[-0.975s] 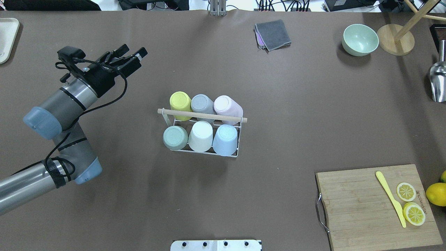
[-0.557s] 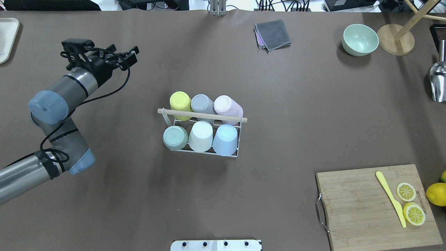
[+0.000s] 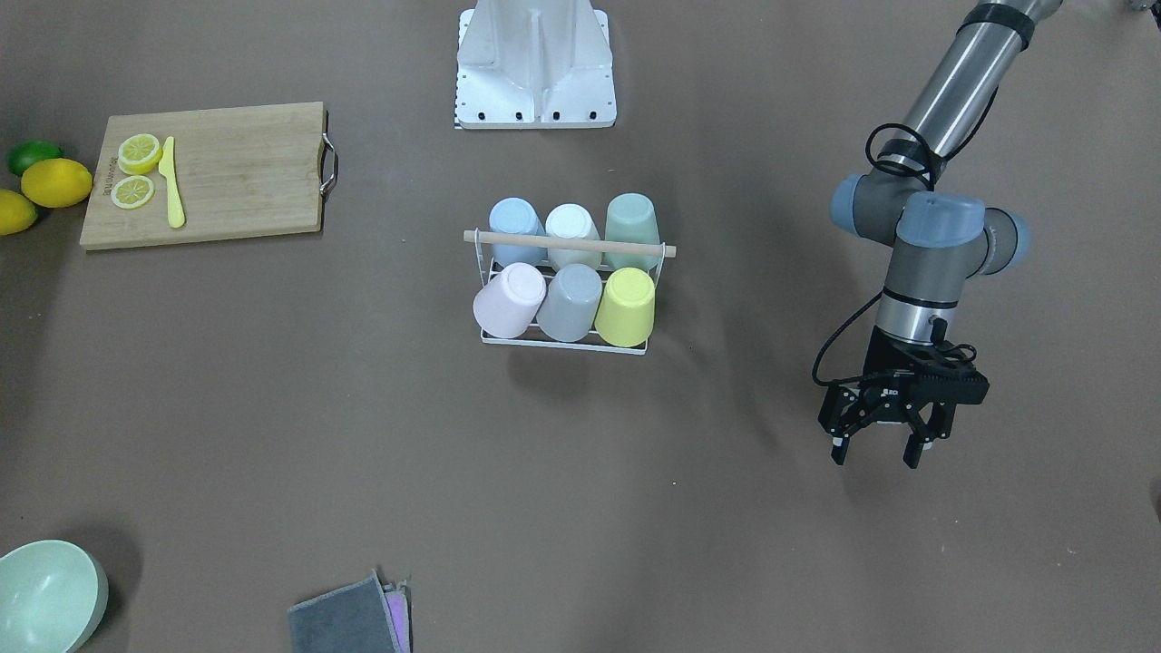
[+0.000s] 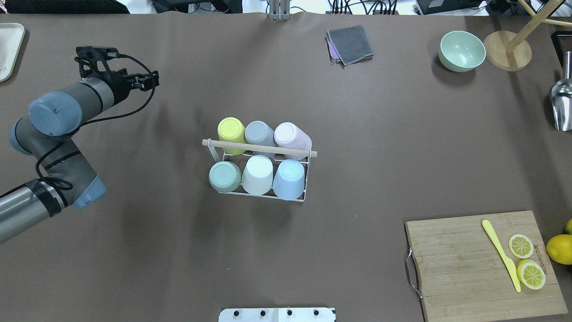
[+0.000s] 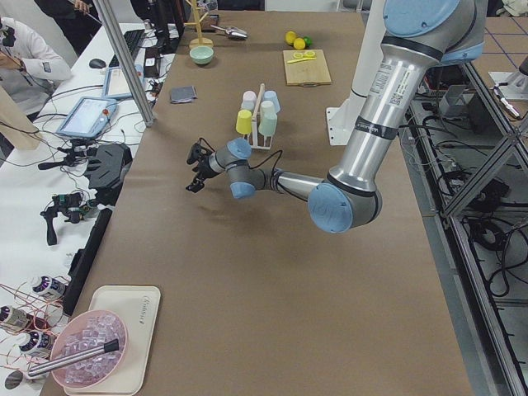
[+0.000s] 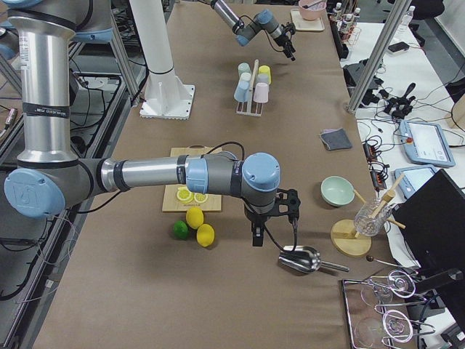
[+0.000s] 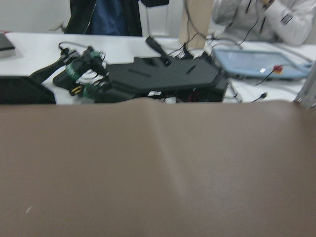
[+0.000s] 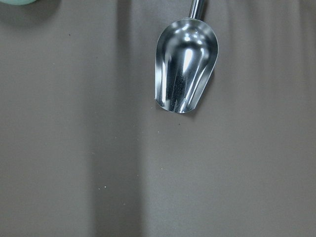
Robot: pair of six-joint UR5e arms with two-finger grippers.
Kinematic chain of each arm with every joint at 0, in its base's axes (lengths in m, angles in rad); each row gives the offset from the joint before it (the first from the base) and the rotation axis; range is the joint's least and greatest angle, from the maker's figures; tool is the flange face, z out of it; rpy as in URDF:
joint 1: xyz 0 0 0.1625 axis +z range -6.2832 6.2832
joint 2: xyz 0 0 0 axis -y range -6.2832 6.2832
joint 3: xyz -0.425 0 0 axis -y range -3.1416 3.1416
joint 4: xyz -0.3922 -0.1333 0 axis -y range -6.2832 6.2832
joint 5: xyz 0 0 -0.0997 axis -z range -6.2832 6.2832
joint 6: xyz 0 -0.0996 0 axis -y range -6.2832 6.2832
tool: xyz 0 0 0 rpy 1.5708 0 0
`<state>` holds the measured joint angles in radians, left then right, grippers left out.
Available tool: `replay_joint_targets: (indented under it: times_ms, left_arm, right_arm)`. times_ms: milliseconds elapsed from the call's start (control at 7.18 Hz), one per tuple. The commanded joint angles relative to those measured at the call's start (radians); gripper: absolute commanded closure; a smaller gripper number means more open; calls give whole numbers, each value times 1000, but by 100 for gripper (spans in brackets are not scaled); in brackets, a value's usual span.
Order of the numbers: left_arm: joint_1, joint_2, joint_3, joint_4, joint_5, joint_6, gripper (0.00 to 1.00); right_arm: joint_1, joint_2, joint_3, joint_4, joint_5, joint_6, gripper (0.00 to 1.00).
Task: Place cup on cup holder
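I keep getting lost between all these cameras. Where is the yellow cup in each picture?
Exterior front-facing: yellow cup, centre, right end of the lower row.
Overhead exterior: yellow cup, centre, left end of the upper row.
Exterior left: yellow cup, upper middle, the rack's lower left.
Exterior right: yellow cup, top middle, the rack's far end.
Left wrist-mounted: not in it.
Right wrist-mounted: not in it.
Shared landmark: the wooden rod topping the cup holder.

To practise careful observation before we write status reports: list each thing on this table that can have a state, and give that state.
Cup holder, upright, loaded on both sides.
Cups, six, upside down on the holder.
Left gripper, open, empty, clear of the holder.
Right gripper, over the scoop; open or shut cannot be told.
Scoop, empty, lying down.
Bowl, upright, empty.
Cloth, folded.
Lemon slices, cut, lying flat.
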<state>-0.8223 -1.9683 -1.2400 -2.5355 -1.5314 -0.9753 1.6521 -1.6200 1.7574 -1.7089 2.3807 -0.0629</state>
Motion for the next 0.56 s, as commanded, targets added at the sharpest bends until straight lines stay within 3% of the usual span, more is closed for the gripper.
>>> replay_joint_targets:
  times_ms: [0, 418]
  left_arm:
    - [-49, 3, 1, 221, -113, 6, 2]
    - [-182, 63, -4, 384, -307, 137, 2]
  right_arm:
    - [0, 0, 5, 0, 0, 0, 0]
    - [0, 0, 8, 0, 0, 0, 0]
